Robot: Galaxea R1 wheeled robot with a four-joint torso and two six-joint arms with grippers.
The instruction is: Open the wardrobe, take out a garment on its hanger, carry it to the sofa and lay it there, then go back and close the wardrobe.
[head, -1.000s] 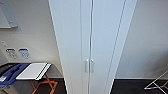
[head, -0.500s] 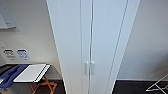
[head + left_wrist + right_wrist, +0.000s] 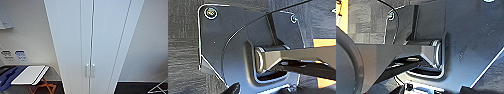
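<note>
Head view: nearest, low left, a white-topped folding counter (image 3: 29, 75) on orange legs; beyond, dead ahead, the tall white wardrobe (image 3: 75, 37) is closed, its small vertical handles (image 3: 90, 70) paired at the centre seam. End effector state: both grippers open.

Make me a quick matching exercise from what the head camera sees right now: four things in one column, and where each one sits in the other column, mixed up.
Things:
1. wardrobe
2. pair of handles
3. white-topped folding table
4. wire rack

Places:
A. low at the left of the head view, on orange crossed legs
B. in the lower right corner, over the dark floor
C. filling the middle, doors shut
D. low on the wardrobe, either side of the seam between the doors

Pairs: 1-C, 2-D, 3-A, 4-B
</note>
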